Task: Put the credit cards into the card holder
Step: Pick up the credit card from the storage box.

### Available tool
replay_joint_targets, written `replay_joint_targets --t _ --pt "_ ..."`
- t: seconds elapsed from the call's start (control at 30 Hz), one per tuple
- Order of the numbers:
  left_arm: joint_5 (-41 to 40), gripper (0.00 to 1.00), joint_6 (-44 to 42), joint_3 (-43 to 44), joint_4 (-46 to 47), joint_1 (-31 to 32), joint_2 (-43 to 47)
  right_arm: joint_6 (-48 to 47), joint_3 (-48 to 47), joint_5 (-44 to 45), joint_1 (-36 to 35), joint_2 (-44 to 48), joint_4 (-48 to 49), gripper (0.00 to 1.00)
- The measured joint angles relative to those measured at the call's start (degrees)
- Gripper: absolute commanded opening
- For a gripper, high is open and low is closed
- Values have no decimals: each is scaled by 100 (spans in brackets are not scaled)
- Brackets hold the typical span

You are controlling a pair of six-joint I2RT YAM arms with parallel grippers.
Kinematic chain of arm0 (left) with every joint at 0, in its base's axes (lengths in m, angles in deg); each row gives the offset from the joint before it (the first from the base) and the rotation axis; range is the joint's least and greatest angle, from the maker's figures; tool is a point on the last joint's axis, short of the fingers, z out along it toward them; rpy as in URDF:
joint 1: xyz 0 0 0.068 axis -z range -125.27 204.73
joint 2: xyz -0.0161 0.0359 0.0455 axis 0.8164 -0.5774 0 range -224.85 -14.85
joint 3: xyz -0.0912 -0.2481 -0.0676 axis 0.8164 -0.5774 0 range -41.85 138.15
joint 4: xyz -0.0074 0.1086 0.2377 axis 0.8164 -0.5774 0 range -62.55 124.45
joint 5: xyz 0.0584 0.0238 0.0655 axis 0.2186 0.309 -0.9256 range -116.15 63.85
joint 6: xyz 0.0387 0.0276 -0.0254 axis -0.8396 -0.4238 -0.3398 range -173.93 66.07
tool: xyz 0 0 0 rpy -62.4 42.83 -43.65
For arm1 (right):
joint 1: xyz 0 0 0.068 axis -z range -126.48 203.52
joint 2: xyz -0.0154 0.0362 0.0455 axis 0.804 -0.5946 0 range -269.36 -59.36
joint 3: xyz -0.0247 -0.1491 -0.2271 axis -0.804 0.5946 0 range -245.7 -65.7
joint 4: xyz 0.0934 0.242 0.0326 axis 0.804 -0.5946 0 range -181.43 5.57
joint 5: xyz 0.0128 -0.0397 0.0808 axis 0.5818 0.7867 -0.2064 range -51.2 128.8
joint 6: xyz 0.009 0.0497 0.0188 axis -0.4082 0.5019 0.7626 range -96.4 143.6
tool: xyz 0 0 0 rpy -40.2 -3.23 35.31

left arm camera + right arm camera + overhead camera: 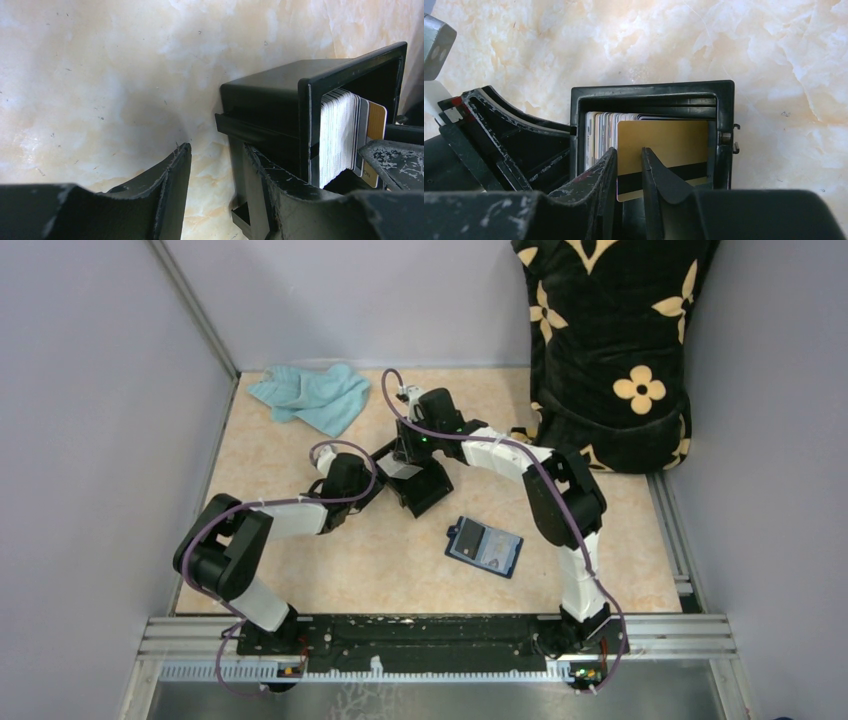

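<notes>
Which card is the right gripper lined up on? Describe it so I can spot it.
Find the black open-topped box at mid-table, under the right gripper. A pack of cards stands on edge inside it. Yours is the orange-yellow card with a dark stripe at the front of the pack; the others show mostly pale edges.

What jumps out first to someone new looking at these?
A black box mid-table is packed with cards; the right hand sits over the gold card at the stack's end, the left hand at the box's side. The navy card holder lies apart, nearer the bases, and a black floral cushion fills the far right corner.
</notes>
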Motion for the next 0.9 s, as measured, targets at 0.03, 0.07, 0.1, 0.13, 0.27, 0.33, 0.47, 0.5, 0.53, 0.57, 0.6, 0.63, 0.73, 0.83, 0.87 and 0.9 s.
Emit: replay_joint_targets --t 0.03,0.07,0.1,0.13,0.27,0.33,0.47,0.5,0.53,0.57,0.6,0.63,0.73,0.83,0.87,0.9 --pt "0 51 0 0 0 2 0 0 0 0 -4 9 -7 23" --pt "-2 51 0 0 0 2 0 0 0 0 -9 22 -17 23" --pt "-4 51 2 0 -2 4 2 0 0 2 -13 31 -28 22" --pt "-9 52 0 0 -2 7 2 0 0 11 -20 42 -42 22" --pt "-24 52 2 0 -17 13 11 -2 -2 37 -35 72 -83 22" --pt "-26 51 0 0 -26 17 17 -2 0 37 -35 85 -103 22" --pt "-31 51 2 0 -44 24 26 -2 -2 46 -46 96 -125 22" --pt "-31 52 2 0 -57 28 31 -2 0 46 -46 98 -125 22" --pt "-33 51 2 0 -63 35 35 -2 -2 48 -48 105 -129 22" --pt "-33 51 2 0 -81 44 46 -2 -2 48 -50 109 -136 22" --pt "-33 52 2 0 -103 52 57 0 0 50 -59 122 -151 22" --pt "-33 51 2 0 -125 61 66 -2 -2 50 -70 138 -166 21" --pt "-33 51 2 0 -197 85 103 -2 0 63 -103 192 -212 21" --pt "-31 52 2 0 -251 90 129 -4 0 76 -142 260 -258 20" --pt "-31 52 2 0 -260 96 136 -2 0 81 -155 286 -271 20" --pt "-31 52 4 0 -275 105 140 -4 2 85 -170 317 -284 20"
